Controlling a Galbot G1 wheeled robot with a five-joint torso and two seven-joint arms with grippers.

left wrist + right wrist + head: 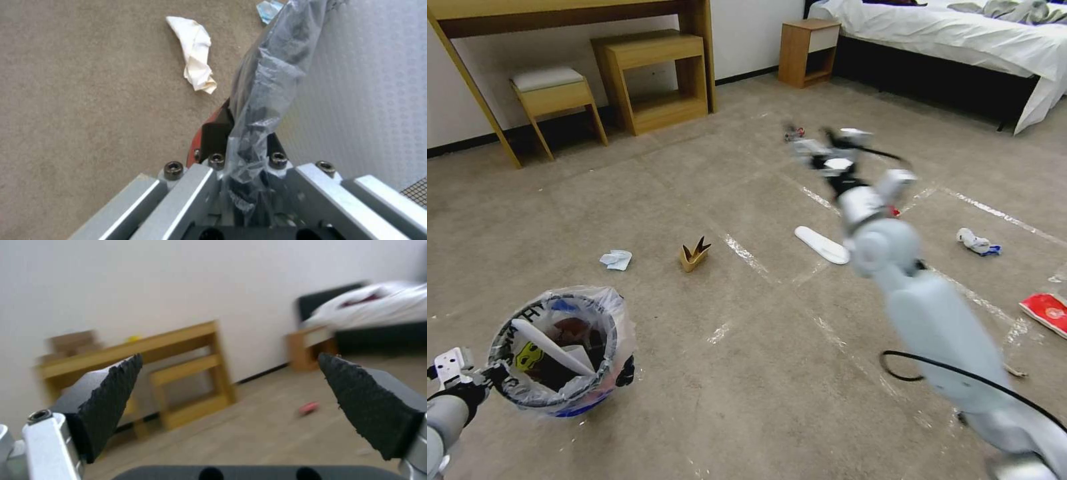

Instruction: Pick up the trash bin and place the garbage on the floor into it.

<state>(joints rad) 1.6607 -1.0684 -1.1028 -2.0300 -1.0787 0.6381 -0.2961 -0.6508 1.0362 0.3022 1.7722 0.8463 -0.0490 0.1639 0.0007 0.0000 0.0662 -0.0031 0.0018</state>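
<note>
Right now: left pincer point(242, 166) grips the trash bin point(560, 350) rim
Right pincer point(227, 400), spread wide (empty), should descend squarely over the white slipper point(822, 245)

Left claw point(490, 375) on trash bin point(560, 353)

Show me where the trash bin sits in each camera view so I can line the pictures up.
Head view: the trash bin is at lower left, its rim clamped by the left gripper.
Left wrist view: its bag-covered rim runs up the centre from between the fingers.
Right wrist view: looks past the open right gripper toward the wooden desk.
Shared landmark: the white slipper inside the bin, in the head and left wrist views.
</note>
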